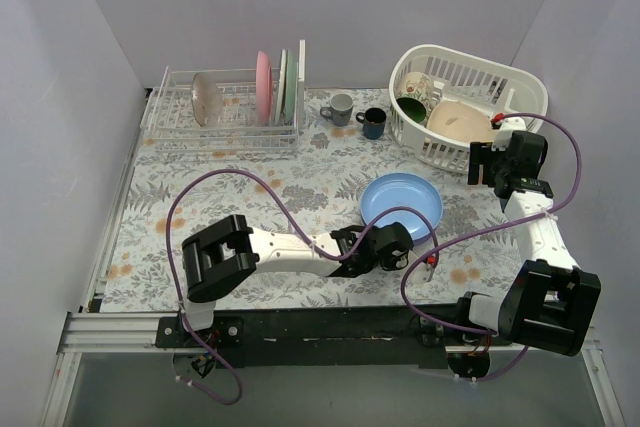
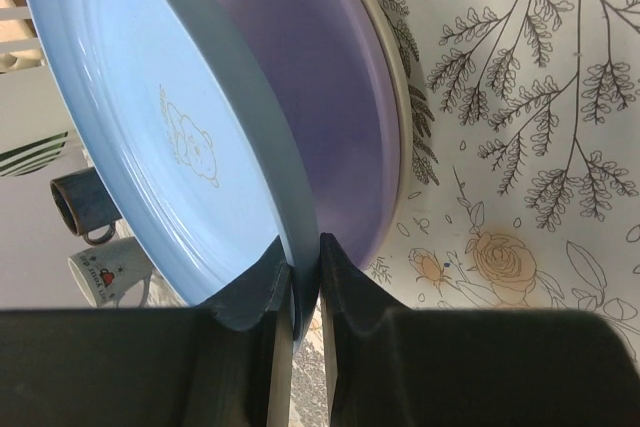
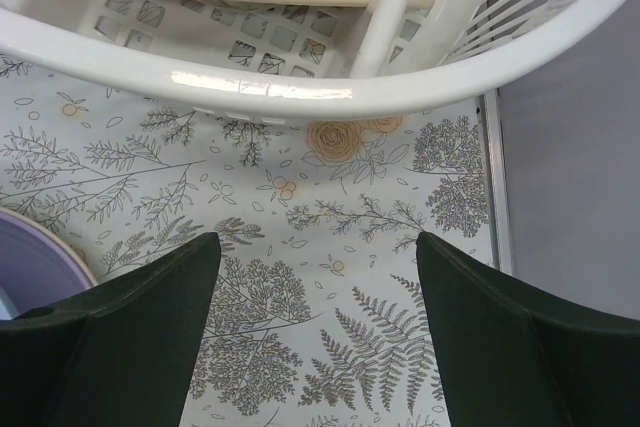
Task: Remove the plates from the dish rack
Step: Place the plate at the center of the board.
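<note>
The white wire dish rack [image 1: 225, 112] stands at the back left. It holds a mottled brown plate [image 1: 207, 99], a pink plate [image 1: 263, 87] and a pale green plate [image 1: 285, 85], all upright. A blue plate [image 1: 400, 202] lies at the table's middle right, over a purple plate [image 2: 330, 97] that shows clearly only in the wrist views. My left gripper [image 1: 385, 245] is shut on the blue plate's near rim [image 2: 300, 237]. My right gripper [image 1: 500, 169] is open and empty above the table, just in front of the basket; the purple plate's edge [image 3: 30, 267] shows at its left.
A white oval plastic basket [image 1: 470, 97] with crockery stands at the back right, close to my right gripper [image 3: 315, 247]. A grey mug [image 1: 338, 109] and a dark blue mug [image 1: 373, 122] stand between rack and basket. Walls close in on both sides.
</note>
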`<control>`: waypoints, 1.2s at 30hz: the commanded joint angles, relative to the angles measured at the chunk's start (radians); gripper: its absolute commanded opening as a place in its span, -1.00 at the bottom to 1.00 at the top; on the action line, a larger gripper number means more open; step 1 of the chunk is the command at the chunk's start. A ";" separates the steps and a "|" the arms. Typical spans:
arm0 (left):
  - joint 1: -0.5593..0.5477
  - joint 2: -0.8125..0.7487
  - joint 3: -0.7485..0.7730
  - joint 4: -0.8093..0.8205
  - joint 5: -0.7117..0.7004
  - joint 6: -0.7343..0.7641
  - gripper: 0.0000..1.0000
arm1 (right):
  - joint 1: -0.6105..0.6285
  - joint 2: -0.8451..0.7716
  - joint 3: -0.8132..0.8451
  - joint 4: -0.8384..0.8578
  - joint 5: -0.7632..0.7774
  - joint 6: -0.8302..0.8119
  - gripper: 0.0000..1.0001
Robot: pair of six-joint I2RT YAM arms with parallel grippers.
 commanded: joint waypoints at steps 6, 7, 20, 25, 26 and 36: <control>-0.008 0.009 0.058 0.030 0.000 0.046 -1.00 | -0.015 -0.025 0.015 -0.006 -0.047 -0.012 0.75; -0.008 0.009 0.058 0.025 0.003 0.046 -1.00 | -0.016 -0.025 0.015 -0.006 -0.047 -0.012 0.75; -0.008 -0.011 0.029 -0.026 -0.005 0.052 -1.00 | -0.018 -0.024 0.015 -0.008 -0.066 -0.009 0.75; -0.008 -0.013 0.025 -0.039 -0.006 0.051 -1.00 | -0.016 -0.021 0.015 -0.008 -0.070 -0.007 0.75; -0.008 -0.014 0.023 -0.041 -0.006 0.051 -1.00 | -0.018 -0.021 0.015 -0.008 -0.070 -0.007 0.75; -0.008 -0.016 0.029 -0.045 -0.009 0.052 -0.66 | -0.018 -0.025 0.012 -0.008 -0.075 -0.006 0.75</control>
